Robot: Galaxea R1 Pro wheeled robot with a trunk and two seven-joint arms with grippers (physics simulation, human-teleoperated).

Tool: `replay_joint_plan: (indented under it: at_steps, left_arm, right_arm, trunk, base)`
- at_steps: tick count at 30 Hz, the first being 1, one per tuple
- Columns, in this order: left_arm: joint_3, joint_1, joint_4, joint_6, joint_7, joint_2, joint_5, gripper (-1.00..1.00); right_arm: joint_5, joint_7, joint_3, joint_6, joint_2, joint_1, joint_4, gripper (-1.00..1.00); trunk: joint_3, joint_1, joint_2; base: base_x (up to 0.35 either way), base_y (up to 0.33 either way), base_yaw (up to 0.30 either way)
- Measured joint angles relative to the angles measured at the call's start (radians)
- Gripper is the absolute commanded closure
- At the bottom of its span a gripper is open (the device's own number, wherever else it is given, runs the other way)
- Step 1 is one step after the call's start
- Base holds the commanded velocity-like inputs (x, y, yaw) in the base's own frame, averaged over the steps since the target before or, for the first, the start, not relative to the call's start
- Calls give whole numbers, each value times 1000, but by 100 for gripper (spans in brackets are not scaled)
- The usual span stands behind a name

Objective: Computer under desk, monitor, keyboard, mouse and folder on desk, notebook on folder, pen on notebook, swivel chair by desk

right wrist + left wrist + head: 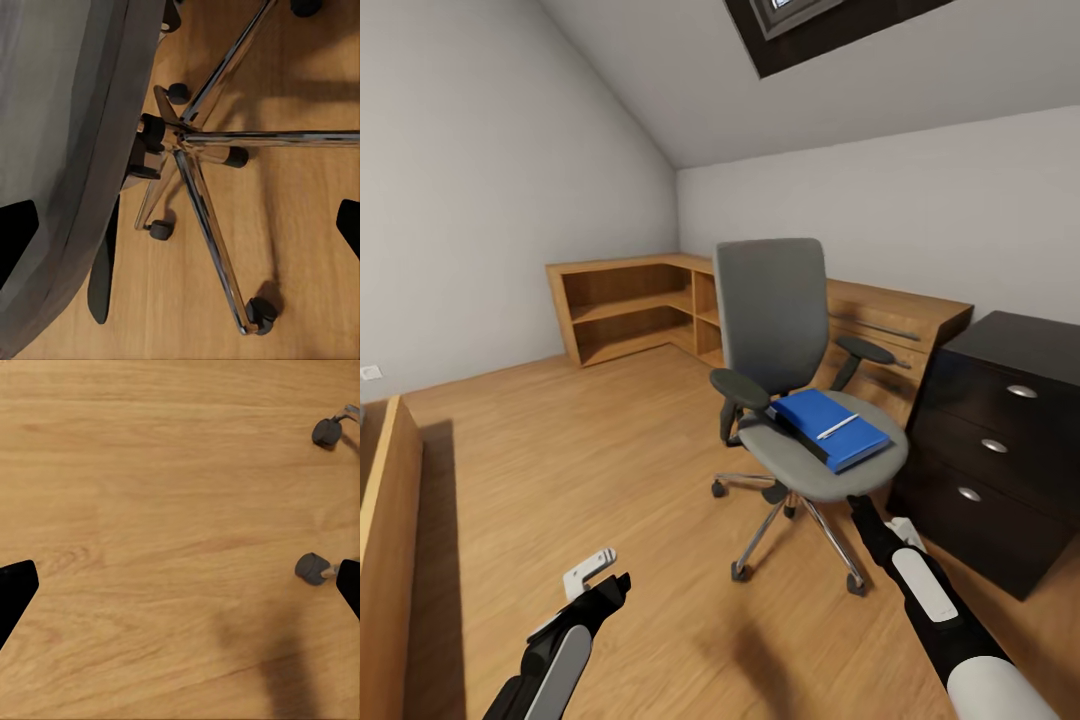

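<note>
The grey swivel chair (772, 310) stands mid-floor with the blue folder (805, 410) flat on its seat and the silvery pen (838, 427) lying on the folder. A dark strip runs along the folder's near edge; I cannot tell if it is the notebook. The desk's black drawer unit (1000, 440) stands just right of the chair. My right gripper (860, 508) hangs open just below the seat's front edge, above the chrome base (202, 142). My left gripper (600, 578) is open over bare floor, left of the chair. Computer, monitor, keyboard and mouse are out of view.
A light-wood shelf unit (630, 305) runs along the far walls behind the chair. A wooden edge (390, 540) borders the left side. Two chair castors (313, 568) lie near my left gripper (180, 592). Open wood floor (560, 450) spreads left of the chair.
</note>
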Motion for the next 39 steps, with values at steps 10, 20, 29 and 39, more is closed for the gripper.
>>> replay_joint_plan:
  at_steps: [10, 20, 29, 39]
  left_arm:
    - [0, 0, 2, -1, 0, -1, 0, -100]
    - [-4, 0, 3, 0, 0, -1, 0, -100]
    - [-35, 0, 23, -2, 0, 0, -1, -100]
    - [-36, 0, 27, -3, -1, 0, -3, -100]
  right_arm:
    - [0, -1, -2, -2, 0, 0, -1, -100]
    - [4, -2, -3, -2, -1, -1, -1, -100]
    - [1, -2, -2, -3, -1, 0, -2, -100]
    - [2, -1, -2, -3, -1, 0, -1, -100]
  trunk:
    - [0, 0, 0]
    - [0, 0, 0]
    - [0, 0, 0]
    - [0, 0, 0]
  base:
    - [246, -79, 0]
    - [242, -101, 104]
    - [296, -96, 90]
    - [314, -13, 2]
